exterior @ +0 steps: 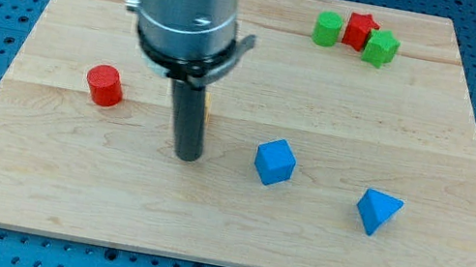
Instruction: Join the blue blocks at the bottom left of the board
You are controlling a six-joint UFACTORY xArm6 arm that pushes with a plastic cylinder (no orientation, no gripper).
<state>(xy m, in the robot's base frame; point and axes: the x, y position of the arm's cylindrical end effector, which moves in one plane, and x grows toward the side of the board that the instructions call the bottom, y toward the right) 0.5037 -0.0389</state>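
No fingers here; my tip (187, 156) sits left of the blue cube (274, 162), blue triangle (377, 211) further right, so wrong side for pushing left.

A wooden board (232, 221) lies on a blue pegboard surface, with the arm's dark rod standing on it left of centre; my tip (187, 157) rests just left of a blue cube (275, 162), apart from it. A blue triangular block (377, 211) sits further toward the view's right, and a red cylinder (105, 86) lies to the left of the rod. Near the view's top right, a green cylinder (327, 28), a red star-shaped block (362, 29) and a green star-shaped block cluster together.
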